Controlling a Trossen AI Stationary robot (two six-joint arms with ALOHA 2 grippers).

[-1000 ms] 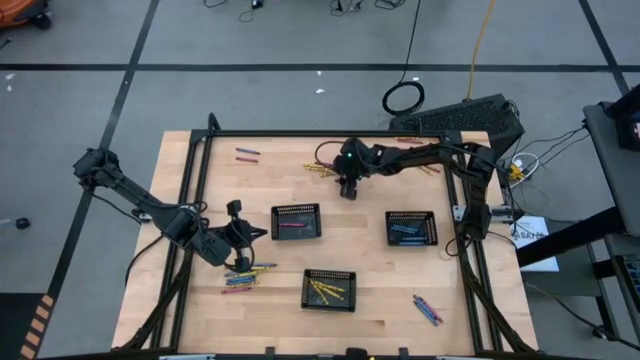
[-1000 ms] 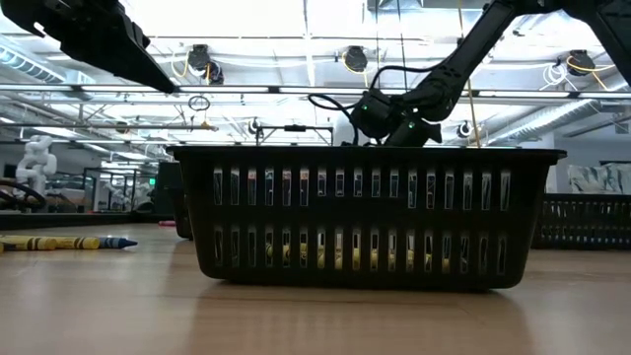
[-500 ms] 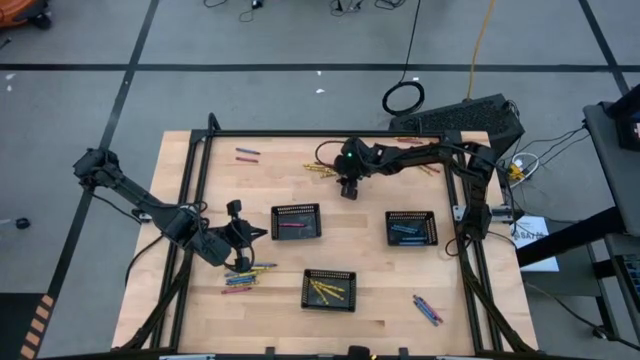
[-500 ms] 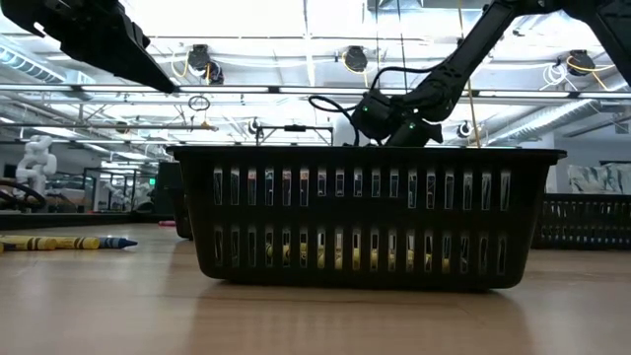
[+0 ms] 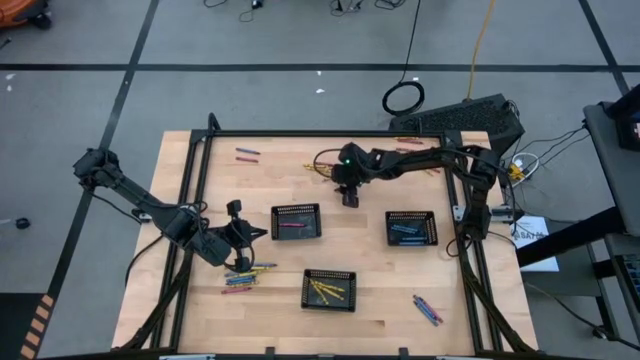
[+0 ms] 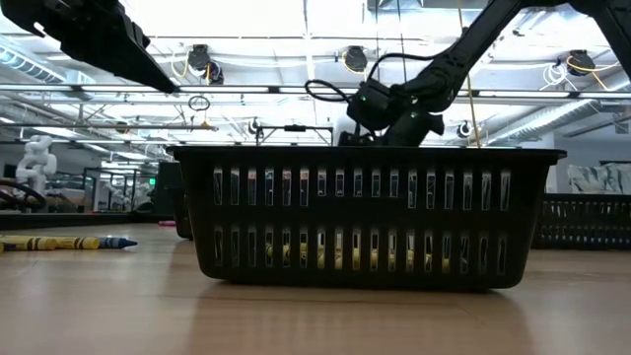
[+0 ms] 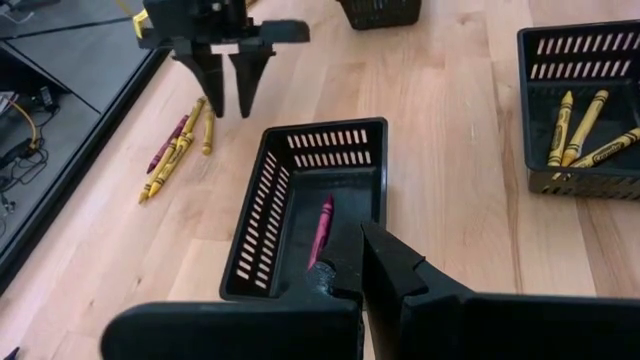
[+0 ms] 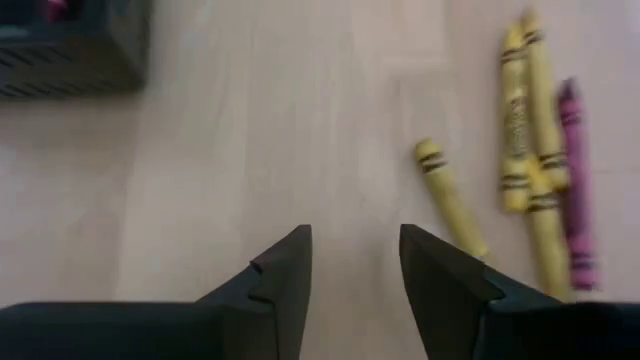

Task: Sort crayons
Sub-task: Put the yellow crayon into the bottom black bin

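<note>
Crayons lie loose in several places. A group of yellow ones with a pink one (image 5: 318, 170) lies at the far middle, and a mixed pile (image 5: 246, 275) lies near the left. My right gripper (image 8: 355, 240) hovers open over bare wood just beside the far group (image 8: 530, 190), with nothing between its fingers. It also shows in the left wrist view (image 7: 228, 95). My left gripper (image 7: 360, 240) is shut and empty, held just left of the tray (image 5: 296, 221) that holds a pink crayon (image 7: 322, 225).
A tray with blue crayons (image 5: 412, 228) stands at the right and a tray with yellow ones (image 5: 329, 289) at the near middle. More crayons lie at the far left (image 5: 247, 153), near the right corner (image 5: 427, 309) and under the right arm (image 5: 430, 168).
My right gripper has drawn back a little from the far crayon group toward the table's near edge, has risen slightly and turned a bit. It has stayed open.
</note>
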